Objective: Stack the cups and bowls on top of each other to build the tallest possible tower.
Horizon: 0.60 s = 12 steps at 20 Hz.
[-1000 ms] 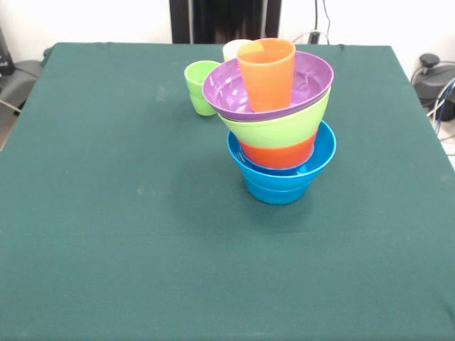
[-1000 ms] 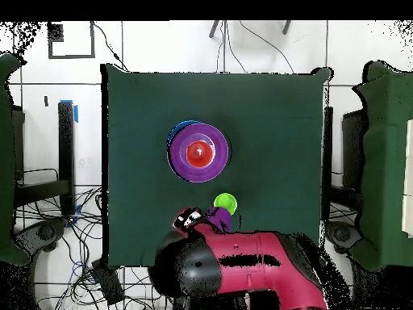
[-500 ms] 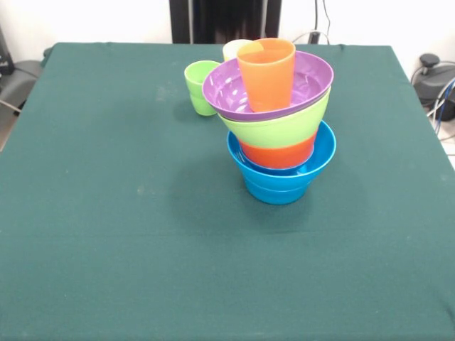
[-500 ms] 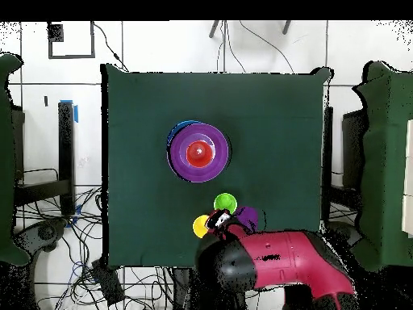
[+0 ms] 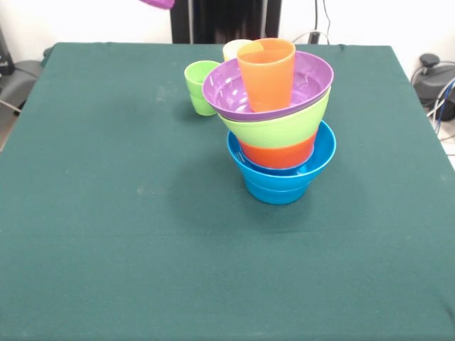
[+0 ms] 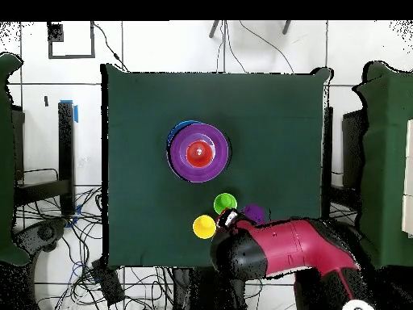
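Presently the gripper (image 6: pixel 228 217) hangs by the purple plastic cup (image 6: pixel 253 213), grip closed; next, carry it onto the multicoloured tower (image 5: pixel 279 121) beyond.

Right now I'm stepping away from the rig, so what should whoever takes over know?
Gripper: near the table's robot-side edge; shut. The purple cup is off the table right beside it, likely carried.
Tower, bottom up: blue bowl, orange bowl, lime bowl, purple bowl, orange cup upright on top.
Loose on the table: green cup, yellow cup.
Left: add the purple, green and yellow cups.
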Each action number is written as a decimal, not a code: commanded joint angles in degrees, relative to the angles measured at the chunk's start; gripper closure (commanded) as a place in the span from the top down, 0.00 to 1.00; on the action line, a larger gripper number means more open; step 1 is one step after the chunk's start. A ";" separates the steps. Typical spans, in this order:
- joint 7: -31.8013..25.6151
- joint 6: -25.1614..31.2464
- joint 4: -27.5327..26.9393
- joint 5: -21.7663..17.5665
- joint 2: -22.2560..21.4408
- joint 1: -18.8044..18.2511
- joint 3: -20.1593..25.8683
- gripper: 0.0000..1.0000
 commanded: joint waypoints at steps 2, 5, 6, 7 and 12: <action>-12.62 -3.74 -7.88 -10.36 11.68 -0.72 1.91 0.00; -13.34 -4.02 -10.16 -12.77 14.54 -1.61 2.10 0.00; -13.35 -4.10 -10.64 -13.44 15.18 -1.79 2.12 0.00; -13.45 -4.17 -11.21 -14.09 15.82 -2.03 2.17 0.00; -12.29 -4.73 -13.31 -17.52 18.62 -2.11 1.48 0.00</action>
